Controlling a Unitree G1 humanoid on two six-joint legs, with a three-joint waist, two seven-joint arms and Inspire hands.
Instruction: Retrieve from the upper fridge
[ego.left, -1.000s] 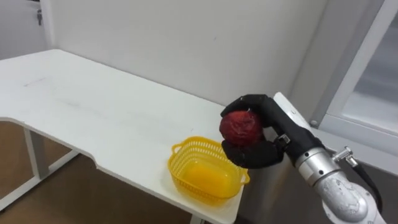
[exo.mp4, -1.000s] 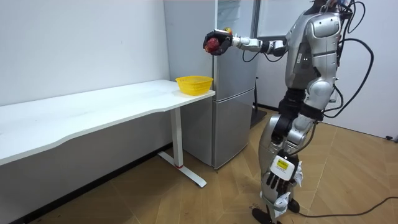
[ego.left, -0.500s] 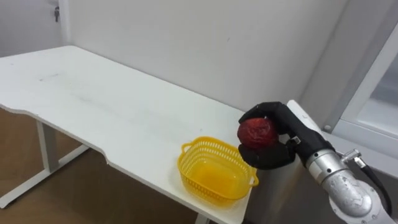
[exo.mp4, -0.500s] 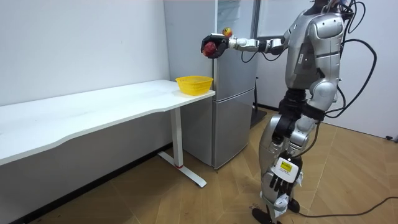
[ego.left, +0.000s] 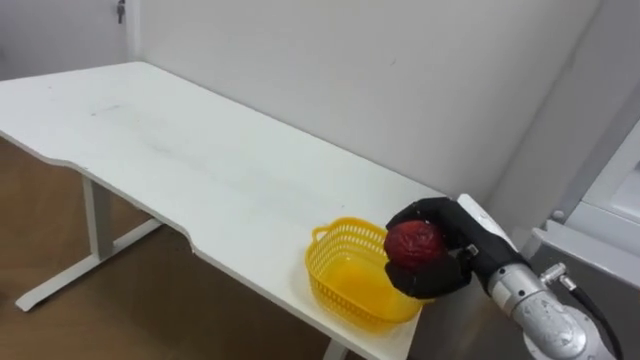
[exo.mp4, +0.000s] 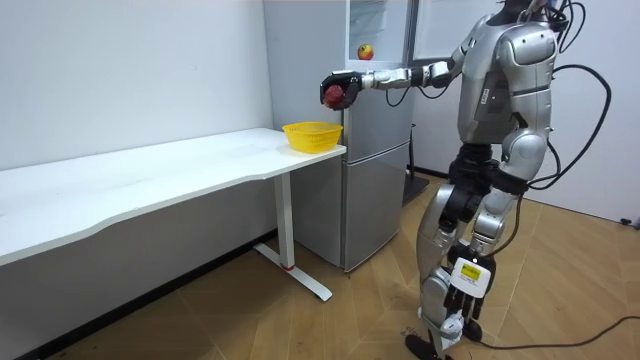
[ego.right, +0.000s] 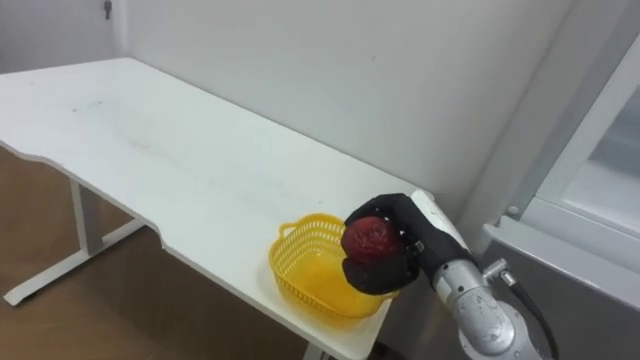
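My right hand (ego.left: 444, 282), in a black glove, is shut on a dark red round fruit (ego.left: 414, 243). It holds the fruit just above the right rim of a yellow plastic basket (ego.left: 345, 285), which stands empty at the near end of the white table (ego.left: 200, 170). In the room view I stand in front of the grey fridge (exo.mp4: 375, 190), its upper door open. My right arm reaches toward the room view's left, with the hand (exo.mp4: 340, 84) and the fruit (exo.mp4: 329, 95) above the basket (exo.mp4: 312, 134).
A second red-and-yellow fruit (exo.mp4: 365, 51) sits inside the upper fridge. The lower edge of the fridge's open upper part runs along the right of the left eye view, close beside the table's end. The wall stands right behind the table, and wood floor lies below.
My right hand has moved down and toward the basket with the fruit still in it. The eye view has swung, so the table and basket sit further right.
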